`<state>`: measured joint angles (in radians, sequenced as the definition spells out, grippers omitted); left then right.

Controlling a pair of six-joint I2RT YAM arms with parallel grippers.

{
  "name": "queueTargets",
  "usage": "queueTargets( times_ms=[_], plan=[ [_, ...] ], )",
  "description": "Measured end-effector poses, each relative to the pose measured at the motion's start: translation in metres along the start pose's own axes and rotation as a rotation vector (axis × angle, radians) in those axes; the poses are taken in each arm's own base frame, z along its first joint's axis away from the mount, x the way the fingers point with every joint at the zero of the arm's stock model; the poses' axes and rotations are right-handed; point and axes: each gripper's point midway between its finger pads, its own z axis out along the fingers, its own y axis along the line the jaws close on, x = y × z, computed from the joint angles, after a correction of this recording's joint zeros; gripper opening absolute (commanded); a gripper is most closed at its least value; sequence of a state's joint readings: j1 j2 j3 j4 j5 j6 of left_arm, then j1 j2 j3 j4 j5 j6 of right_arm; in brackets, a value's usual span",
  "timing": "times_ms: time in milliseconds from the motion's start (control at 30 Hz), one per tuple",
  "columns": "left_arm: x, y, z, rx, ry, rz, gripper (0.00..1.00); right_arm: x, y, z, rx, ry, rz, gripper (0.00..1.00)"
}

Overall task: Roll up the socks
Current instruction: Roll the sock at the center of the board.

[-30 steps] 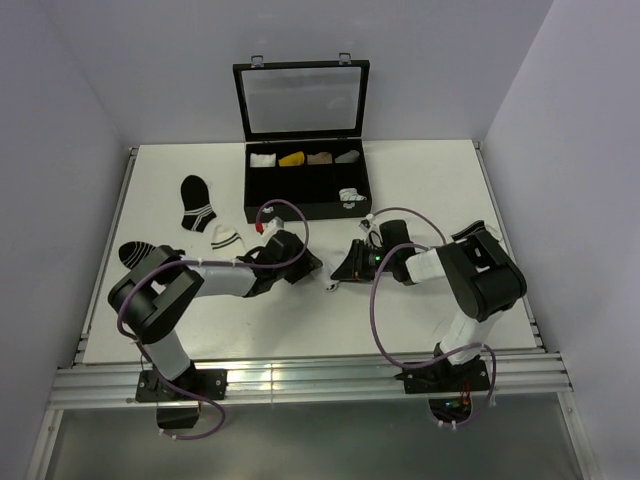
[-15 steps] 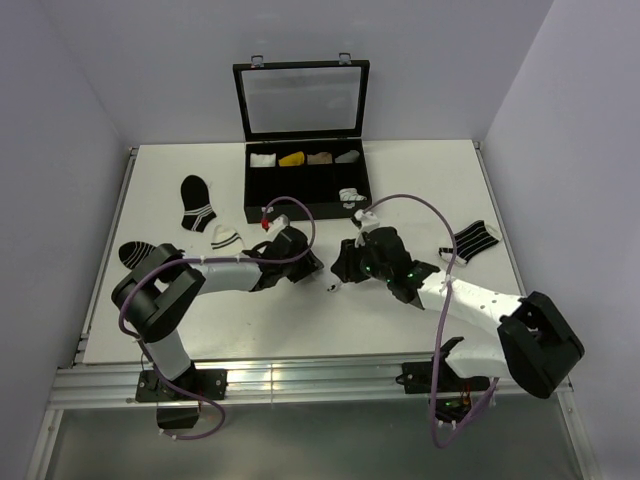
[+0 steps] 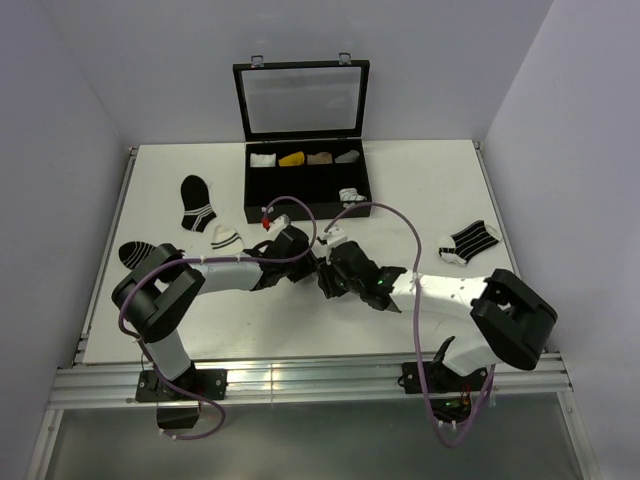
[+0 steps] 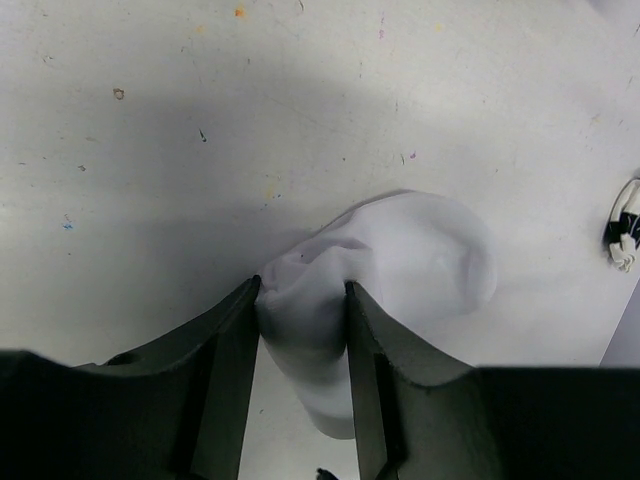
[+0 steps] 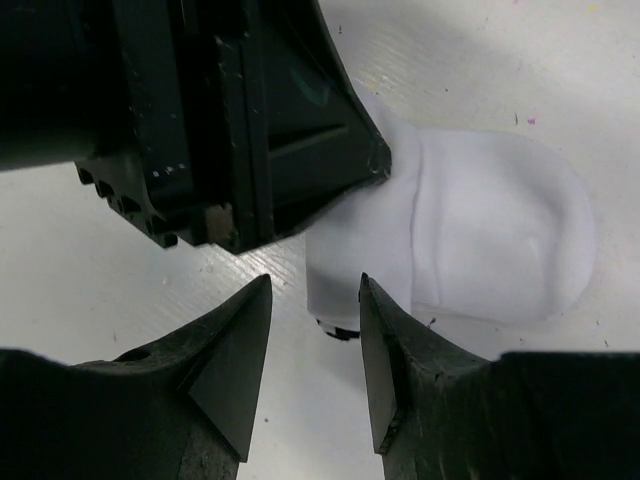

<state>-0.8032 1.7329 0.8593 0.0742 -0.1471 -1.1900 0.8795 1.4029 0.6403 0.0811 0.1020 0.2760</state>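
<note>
- Two task socks are counted: the plain sock [image 4: 410,265] is at the centre of the top view, and the lined sock [image 3: 468,240] lies flat at the right, well apart from it.
- The left gripper [image 4: 300,292] is clamped on a fold of the plain sock.
- The right gripper [image 5: 315,290] is open, with its jaws apart at the sock's end.
- Five rolled bundles [image 3: 262,159] are counted in the box [image 3: 280,190].
- Two black socks [image 3: 197,203] and one cream sock [image 3: 226,237] are noted at the left.

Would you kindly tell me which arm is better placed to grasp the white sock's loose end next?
Right, probably: the right gripper is open with the end of the white sock just between its fingertips, while the left gripper is shut on that sock, holding it.
</note>
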Motion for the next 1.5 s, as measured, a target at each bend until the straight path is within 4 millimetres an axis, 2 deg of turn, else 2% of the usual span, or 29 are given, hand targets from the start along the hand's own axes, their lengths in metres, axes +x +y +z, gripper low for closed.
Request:
queueTargets(
  times_ms=[233,333,433,467,567,633,767,867,1167,1333,1500],
  plan=[
    [0.0,0.001,0.0,-0.005,0.002,-0.003,0.45,0.005,0.0,0.021,0.091,0.036,-0.049,0.48],
    [0.0,0.002,0.0,-0.009,0.003,-0.007,0.47,0.006,-0.004,0.025,0.131,0.039,-0.054,0.44],
    [0.0,0.002,0.0,-0.008,0.001,-0.011,0.49,0.007,-0.009,0.026,0.168,0.041,-0.047,0.31],
    [0.0,0.002,0.0,-0.008,0.001,-0.013,0.5,0.007,-0.01,0.026,0.175,0.04,-0.045,0.21],
    [-0.002,0.003,-0.002,-0.009,-0.007,-0.027,0.55,0.006,-0.009,0.026,0.178,0.04,-0.037,0.0],
    [-0.002,0.006,-0.006,-0.011,-0.011,-0.031,0.59,0.006,-0.008,0.027,0.17,0.041,-0.023,0.0],
    [-0.009,0.011,-0.013,-0.018,-0.04,-0.047,0.77,0.001,-0.001,0.026,0.108,0.034,0.007,0.0],
    [-0.01,0.014,-0.021,-0.018,-0.036,-0.054,0.82,0.005,-0.001,0.025,0.033,0.065,0.061,0.0],
    [-0.009,0.016,-0.045,0.019,-0.043,-0.066,0.82,0.003,-0.02,0.018,-0.197,0.084,0.37,0.0],
    [-0.008,0.016,-0.045,0.039,-0.046,-0.067,0.81,0.005,-0.028,0.018,-0.345,0.086,0.557,0.0],
    [-0.006,0.006,-0.041,0.089,-0.037,-0.061,0.79,0.007,-0.033,0.019,-0.487,0.095,0.693,0.0]
  ],
)
